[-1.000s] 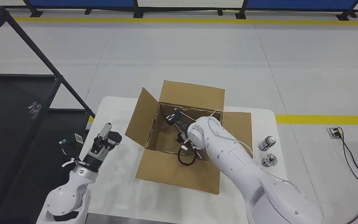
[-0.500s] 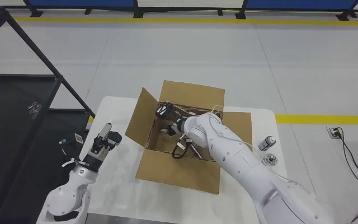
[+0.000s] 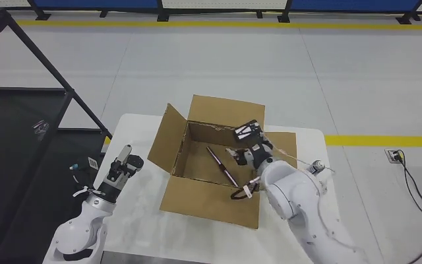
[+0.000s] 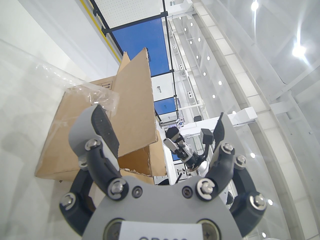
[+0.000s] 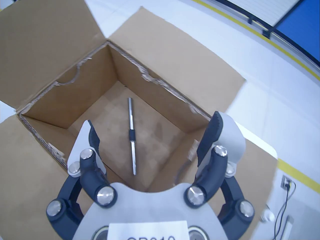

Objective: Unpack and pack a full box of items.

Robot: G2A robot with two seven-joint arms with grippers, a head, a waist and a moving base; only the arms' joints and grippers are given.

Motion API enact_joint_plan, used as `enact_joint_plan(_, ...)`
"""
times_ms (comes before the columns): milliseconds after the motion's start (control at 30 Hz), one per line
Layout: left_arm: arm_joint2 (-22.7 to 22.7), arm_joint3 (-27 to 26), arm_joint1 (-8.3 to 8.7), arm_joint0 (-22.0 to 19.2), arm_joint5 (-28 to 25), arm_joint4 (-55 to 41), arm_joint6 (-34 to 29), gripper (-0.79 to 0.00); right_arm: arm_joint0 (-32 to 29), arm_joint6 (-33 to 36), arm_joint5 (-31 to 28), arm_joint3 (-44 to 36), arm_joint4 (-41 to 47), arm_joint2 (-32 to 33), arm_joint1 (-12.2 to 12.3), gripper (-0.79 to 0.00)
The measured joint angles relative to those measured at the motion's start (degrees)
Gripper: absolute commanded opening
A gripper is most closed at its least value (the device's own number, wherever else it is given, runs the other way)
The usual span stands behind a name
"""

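Note:
An open cardboard box [image 3: 210, 197] stands mid-table with its flaps spread out. On its floor lies a thin metal rod [image 3: 222, 166] [image 5: 132, 138] with a dark band at its middle. My right gripper [image 3: 242, 153] [image 5: 152, 123] hangs open and empty above the box's right side, looking down into it. My left gripper [image 3: 124, 156] [image 4: 160, 116] rests low at the table's left, open and empty, facing the box [image 4: 130, 116]. Crumpled clear plastic film [image 4: 82, 88] lies between the left gripper and the box.
A small can [image 3: 316, 165] stands on the white table [image 3: 138, 211] to the right of the box, close by the right arm. A black frame and dark netting [image 3: 39, 152] border the table's left edge. Bare table shows left of the box.
The right arm has drawn back from the box's far left corner to above its right side. The left arm has stayed still.

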Motion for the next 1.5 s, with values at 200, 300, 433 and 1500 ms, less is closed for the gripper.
enact_joint_plan(200,0.00,0.00,0.00,0.00,0.00,0.00,0.00,0.000,-12.90,10.33,4.71,-12.84,-5.23,14.87,1.81,0.000)
enact_joint_plan(300,0.00,0.00,0.00,0.00,0.00,0.00,0.00,0.000,-17.01,15.72,7.24,-13.70,-5.63,21.20,2.17,0.000)
enact_joint_plan(433,0.00,0.00,0.00,0.00,0.00,0.00,0.00,0.000,-19.90,20.32,6.67,-9.40,-0.93,27.67,2.45,0.000)
enact_joint_plan(1500,0.00,0.00,0.00,0.00,0.00,0.00,0.00,0.000,-8.27,8.00,6.72,25.36,16.16,30.87,2.86,-0.785)
